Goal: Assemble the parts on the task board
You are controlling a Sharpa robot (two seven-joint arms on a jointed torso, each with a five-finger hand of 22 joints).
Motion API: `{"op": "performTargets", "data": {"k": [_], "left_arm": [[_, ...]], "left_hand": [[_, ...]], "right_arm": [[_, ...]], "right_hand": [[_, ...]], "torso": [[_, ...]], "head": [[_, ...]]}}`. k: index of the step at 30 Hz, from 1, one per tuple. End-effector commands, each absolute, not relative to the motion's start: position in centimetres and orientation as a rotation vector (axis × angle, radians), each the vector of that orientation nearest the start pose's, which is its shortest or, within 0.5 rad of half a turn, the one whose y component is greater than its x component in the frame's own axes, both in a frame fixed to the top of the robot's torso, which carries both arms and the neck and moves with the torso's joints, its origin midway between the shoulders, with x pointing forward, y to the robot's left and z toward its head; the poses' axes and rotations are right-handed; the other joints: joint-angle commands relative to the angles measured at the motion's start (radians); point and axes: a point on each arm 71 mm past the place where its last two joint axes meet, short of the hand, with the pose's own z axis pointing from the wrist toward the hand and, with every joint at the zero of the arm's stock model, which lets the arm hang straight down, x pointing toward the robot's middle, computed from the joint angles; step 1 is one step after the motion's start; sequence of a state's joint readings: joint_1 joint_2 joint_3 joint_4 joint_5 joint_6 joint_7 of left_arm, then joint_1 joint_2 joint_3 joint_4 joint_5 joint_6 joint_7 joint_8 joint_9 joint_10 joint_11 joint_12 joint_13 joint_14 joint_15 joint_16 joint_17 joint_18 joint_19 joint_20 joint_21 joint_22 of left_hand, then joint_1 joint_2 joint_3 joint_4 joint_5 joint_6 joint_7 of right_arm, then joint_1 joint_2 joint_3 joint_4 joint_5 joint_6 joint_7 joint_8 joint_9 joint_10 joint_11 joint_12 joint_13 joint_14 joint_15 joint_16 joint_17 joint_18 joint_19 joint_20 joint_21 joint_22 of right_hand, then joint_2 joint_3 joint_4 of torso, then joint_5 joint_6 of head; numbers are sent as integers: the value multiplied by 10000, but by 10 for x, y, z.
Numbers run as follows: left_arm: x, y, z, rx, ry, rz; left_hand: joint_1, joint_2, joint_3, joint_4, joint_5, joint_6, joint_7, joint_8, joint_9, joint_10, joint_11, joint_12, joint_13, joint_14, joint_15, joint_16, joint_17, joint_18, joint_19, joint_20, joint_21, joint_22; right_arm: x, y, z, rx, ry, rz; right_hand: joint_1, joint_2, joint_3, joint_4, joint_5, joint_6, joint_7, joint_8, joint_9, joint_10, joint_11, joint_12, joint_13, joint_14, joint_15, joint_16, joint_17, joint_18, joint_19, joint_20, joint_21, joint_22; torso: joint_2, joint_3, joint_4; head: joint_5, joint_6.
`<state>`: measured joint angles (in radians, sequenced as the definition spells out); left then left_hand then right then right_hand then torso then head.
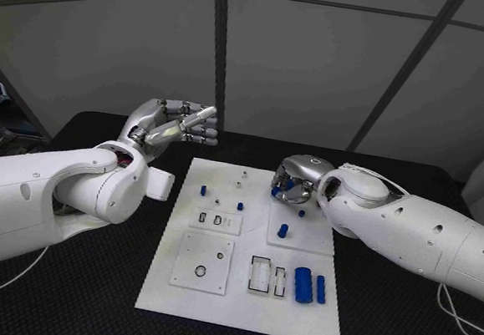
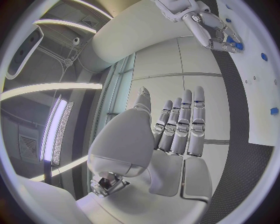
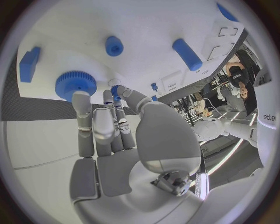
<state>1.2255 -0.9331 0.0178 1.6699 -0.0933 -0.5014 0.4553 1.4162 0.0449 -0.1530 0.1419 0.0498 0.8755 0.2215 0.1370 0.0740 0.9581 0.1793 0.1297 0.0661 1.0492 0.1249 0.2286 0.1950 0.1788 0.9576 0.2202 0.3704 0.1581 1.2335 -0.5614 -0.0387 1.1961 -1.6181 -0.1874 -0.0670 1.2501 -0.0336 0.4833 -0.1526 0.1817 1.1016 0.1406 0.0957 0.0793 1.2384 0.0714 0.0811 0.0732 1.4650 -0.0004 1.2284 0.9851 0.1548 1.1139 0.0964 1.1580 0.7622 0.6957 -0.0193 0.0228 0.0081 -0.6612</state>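
Two hands are seen: the right hand (image 1: 297, 180), thumb and fingers together, pinches a small blue gear (image 3: 76, 83) near the task board's (image 1: 245, 303) far edge; the left hand (image 1: 175, 127) is raised, spread, well off.

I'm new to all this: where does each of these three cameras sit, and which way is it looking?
Head view: on the robot's head, looking down at the task board; both arms reach in, left hand and right hand.
Left wrist view: behind the left hand, facing along its raised fingers, the board to one side.
Right wrist view: behind the right hand, facing the board close up.
Shared: all three show the board; the left wrist view also catches the right hand.
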Motion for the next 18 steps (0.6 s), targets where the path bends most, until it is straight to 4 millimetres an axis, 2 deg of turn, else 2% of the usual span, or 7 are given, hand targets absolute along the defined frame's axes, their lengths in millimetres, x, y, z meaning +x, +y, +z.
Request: {"op": "performTargets", "data": {"k": [1, 6, 14, 16, 18], "left_arm": [[475, 220, -126, -9555, 12346, -14953], [475, 221, -126, -9640, 12363, -14943], [476, 221, -127, -9697, 12375, -14938], [476, 220, -127, -9698, 12380, -14946], [476, 220, -127, -9695, 12385, -14962]], "left_hand": [[-12, 121, -63, -15, -4, -84, 117, -66, -10, -47, 27, -46, -9, -80, 20, -59, 17, 21, -26, 59, -50, -14], [-8, 128, -62, -19, -4, -87, 119, -72, -12, -52, 29, -54, -9, -79, 21, -63, 20, 22, -25, 60, -51, -16], [-8, 128, -62, -19, -4, -87, 119, -72, -12, -52, 29, -54, -9, -79, 21, -63, 20, 22, -25, 60, -51, -16], [-8, 128, -62, -19, -4, -87, 119, -72, -12, -52, 29, -54, -9, -79, 21, -63, 20, 22, -25, 60, -51, -16], [-8, 128, -62, -19, -4, -87, 119, -72, -12, -52, 29, -54, -9, -79, 21, -63, 20, 22, -25, 60, -51, -16]], "right_arm": [[542, -142, -182, -3264, 15948, 5831], [543, -139, -179, -2973, 15621, 5821], [548, -127, -178, -2870, 15414, 5763], [550, -123, -178, -2879, 15397, 5730], [551, -119, -178, -2869, 15368, 5684]], "right_hand": [[-24, 121, 33, 18, -58, 108, -7, 27, 96, 83, -7, 23, 10, 223, -80, 68, 19, -83, 78, -4, 75, 20], [-51, 107, 25, 44, -106, 113, -3, 17, 97, 85, -4, 2, 4, 223, -79, 88, 35, -88, 85, -8, 91, 44], [-80, 83, 20, 71, -136, 95, 7, -8, 92, 71, 5, -30, -5, 226, -74, 123, 74, -94, 91, -9, 108, 67], [-88, 74, 21, 79, -141, 83, 11, -20, 89, 60, 9, -45, -10, 226, -72, 132, 81, -94, 89, -9, 109, 67], [-98, 65, 23, 89, -144, 70, 17, -34, 85, 47, 15, -62, -15, 228, -67, 148, 97, -96, 90, -8, 115, 75]], "torso": [[-12, -10, 3], [23, -4, 14], [53, -19, 24], [50, -12, 10], [63, -13, 28]], "head": [[4, 46], [-20, 70], [52, 143], [85, 158], [76, 158]]}}
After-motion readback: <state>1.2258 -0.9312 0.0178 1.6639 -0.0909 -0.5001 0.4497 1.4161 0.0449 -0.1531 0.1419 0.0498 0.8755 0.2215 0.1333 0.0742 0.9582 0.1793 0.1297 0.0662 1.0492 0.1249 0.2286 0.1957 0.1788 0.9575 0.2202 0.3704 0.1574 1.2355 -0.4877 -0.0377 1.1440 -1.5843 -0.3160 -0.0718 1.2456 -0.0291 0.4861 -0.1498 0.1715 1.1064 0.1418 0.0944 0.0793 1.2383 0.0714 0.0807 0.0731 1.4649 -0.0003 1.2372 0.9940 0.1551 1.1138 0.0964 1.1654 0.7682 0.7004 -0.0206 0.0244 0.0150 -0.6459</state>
